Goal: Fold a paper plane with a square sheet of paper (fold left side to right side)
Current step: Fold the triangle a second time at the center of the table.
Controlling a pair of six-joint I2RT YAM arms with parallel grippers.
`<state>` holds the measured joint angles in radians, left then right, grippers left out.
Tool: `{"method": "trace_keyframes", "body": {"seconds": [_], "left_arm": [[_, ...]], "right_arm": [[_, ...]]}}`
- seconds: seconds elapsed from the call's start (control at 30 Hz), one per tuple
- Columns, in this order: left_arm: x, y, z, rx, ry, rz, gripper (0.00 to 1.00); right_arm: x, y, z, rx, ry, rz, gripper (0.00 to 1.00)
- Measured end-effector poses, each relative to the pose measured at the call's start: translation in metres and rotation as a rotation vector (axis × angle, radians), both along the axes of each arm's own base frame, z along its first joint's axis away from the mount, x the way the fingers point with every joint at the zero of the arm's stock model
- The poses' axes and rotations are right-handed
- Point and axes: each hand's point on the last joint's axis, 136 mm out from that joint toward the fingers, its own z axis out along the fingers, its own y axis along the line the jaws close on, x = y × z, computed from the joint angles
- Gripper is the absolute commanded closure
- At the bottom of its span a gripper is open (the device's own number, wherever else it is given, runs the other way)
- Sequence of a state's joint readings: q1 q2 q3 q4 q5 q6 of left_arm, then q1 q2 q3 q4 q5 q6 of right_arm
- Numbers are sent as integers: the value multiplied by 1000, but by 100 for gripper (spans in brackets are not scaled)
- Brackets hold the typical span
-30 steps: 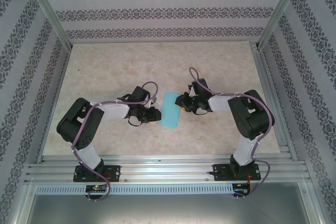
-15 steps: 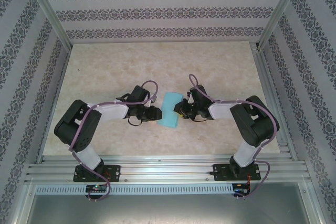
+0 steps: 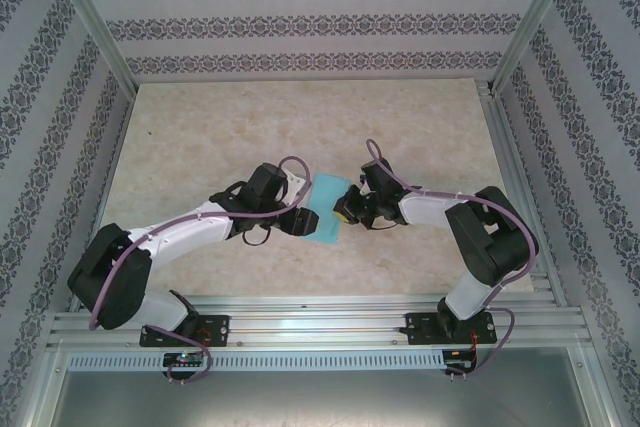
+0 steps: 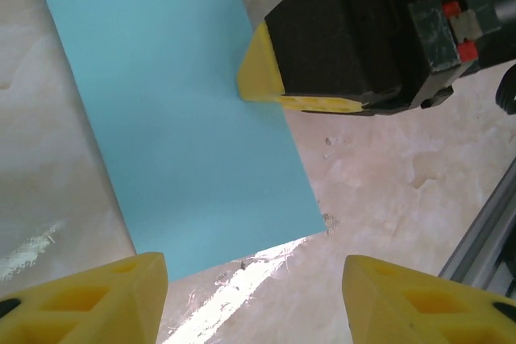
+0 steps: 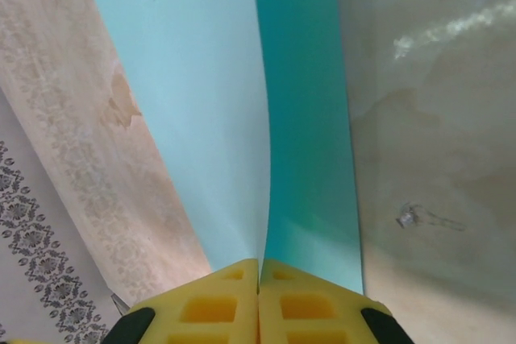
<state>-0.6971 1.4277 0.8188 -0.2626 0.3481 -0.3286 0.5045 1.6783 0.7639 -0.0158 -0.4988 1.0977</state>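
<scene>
The square sheet of paper [image 3: 322, 209] is a light-blue narrow rectangle lying on the table's middle. My right gripper [image 3: 346, 209] is shut on its right edge. In the right wrist view the yellow fingers [image 5: 234, 304] press together on the paper [image 5: 201, 102], and a paler and a darker blue face meet at the pinch. My left gripper [image 3: 300, 219] is open at the sheet's left near side. From the left wrist its fingers [image 4: 121, 296] stand wide apart, the sheet [image 4: 161, 102] just ahead and the right gripper [image 4: 260, 78] at its far edge. A paper plane is out of view.
The beige marbled table [image 3: 300, 127] is walled by patterned panels [image 3: 300, 17] at the back and sides. An aluminium rail [image 3: 320, 322] with both arm bases runs along the near edge. A metal frame edge [image 4: 484, 231] shows at the left wrist view's right.
My left arm rose and its gripper opened beside the sheet. My right gripper closed on the sheet's right edge and shifted slightly toward the table's near edge.
</scene>
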Motion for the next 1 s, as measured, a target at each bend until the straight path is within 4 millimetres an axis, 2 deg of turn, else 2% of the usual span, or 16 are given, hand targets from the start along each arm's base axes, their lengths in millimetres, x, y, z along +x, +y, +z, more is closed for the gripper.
{"method": "trace_keyframes", "body": {"seconds": [0.27, 0.4, 0.6, 0.73, 0.8, 1.0], "left_arm": [[-22, -19, -7, 113, -75, -128, 36], [-23, -33, -13, 167, -101, -165, 36], [-21, -41, -25, 263, -127, -188, 37], [-15, -54, -37, 350, -159, -195, 41], [-14, -54, -41, 375, -171, -194, 44], [-10, -51, -41, 422, -195, -192, 66]], "right_arm": [[0, 3, 7, -24, 20, 21, 93], [-2, 4, 8, -31, 26, 31, 93], [-3, 4, 7, -35, 34, 32, 93], [-4, 4, 6, -41, 37, 40, 93], [-5, 4, 5, -45, 36, 43, 93], [-6, 5, 2, -53, 42, 51, 93]]}}
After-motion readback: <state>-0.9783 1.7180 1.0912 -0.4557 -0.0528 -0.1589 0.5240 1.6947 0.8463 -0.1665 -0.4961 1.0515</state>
